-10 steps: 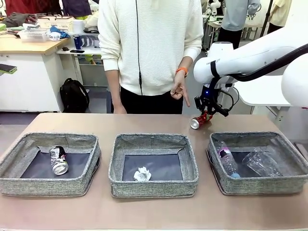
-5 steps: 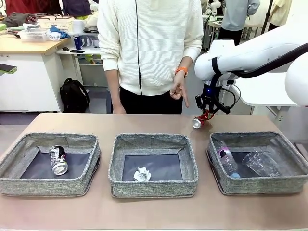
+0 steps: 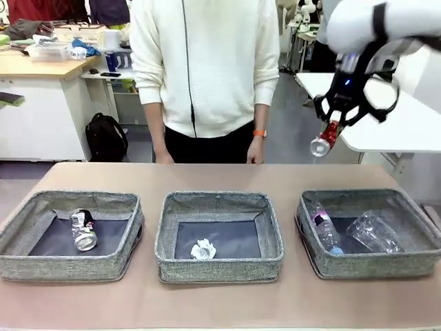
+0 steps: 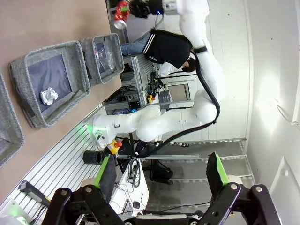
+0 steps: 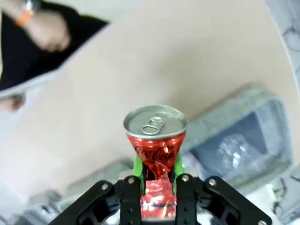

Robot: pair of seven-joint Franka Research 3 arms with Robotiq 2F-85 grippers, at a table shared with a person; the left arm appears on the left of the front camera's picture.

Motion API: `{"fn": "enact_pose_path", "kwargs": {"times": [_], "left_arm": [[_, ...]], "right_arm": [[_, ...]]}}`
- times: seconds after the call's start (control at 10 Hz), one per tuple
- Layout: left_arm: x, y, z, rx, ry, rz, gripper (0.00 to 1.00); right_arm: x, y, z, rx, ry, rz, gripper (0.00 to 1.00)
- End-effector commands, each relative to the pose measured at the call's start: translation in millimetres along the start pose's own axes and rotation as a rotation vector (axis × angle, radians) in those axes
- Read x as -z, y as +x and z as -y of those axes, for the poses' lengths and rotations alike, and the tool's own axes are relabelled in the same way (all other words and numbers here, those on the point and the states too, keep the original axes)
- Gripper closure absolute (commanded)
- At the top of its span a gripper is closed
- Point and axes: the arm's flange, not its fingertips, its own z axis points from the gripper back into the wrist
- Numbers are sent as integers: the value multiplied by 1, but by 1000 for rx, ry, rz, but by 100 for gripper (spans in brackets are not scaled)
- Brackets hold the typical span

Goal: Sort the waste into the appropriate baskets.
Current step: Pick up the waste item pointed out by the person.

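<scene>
My right gripper [image 3: 335,118] is shut on the dented red drink can [image 3: 322,140] and holds it high in the air behind the right basket [image 3: 372,265]. In the right wrist view the red can [image 5: 155,133] sits pinched between the green pads [image 5: 137,165], top toward the camera. That basket holds the clear bottle [image 3: 324,229] and the clear cup [image 3: 374,233]. The black-and-silver can [image 3: 84,229] lies in the left basket [image 3: 69,267]. The paper ball [image 3: 204,249] lies in the middle basket [image 3: 219,269]. My left gripper [image 4: 161,174] is open and holds nothing, far from the baskets.
A person in a white sweater [image 3: 207,62] stands at the far table edge, one hand [image 3: 258,149] with an orange wristband hanging near the edge. Bare tabletop [image 3: 220,176] runs behind the baskets. A white side table [image 3: 413,131] stands at the back right.
My right gripper has lifted the red can from just above the table up and to the right. The person has drawn the pointing hand back and shifted left.
</scene>
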Motion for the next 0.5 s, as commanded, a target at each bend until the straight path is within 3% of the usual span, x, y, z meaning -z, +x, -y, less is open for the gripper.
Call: {"fn": "enact_pose_path", "kwargs": {"times": [0.0, 0.3, 0.4], "left_arm": [[0, 1, 2, 21, -23, 0, 0], [0, 1, 2, 21, -23, 0, 0], [0, 1, 2, 21, -23, 0, 0]], "right_arm": [[-16, -55, 33, -217, 81, -94, 81], [-33, -116, 67, -562, 193, -266, 81], [-26, -99, 72, -428, 283, -197, 81]]}}
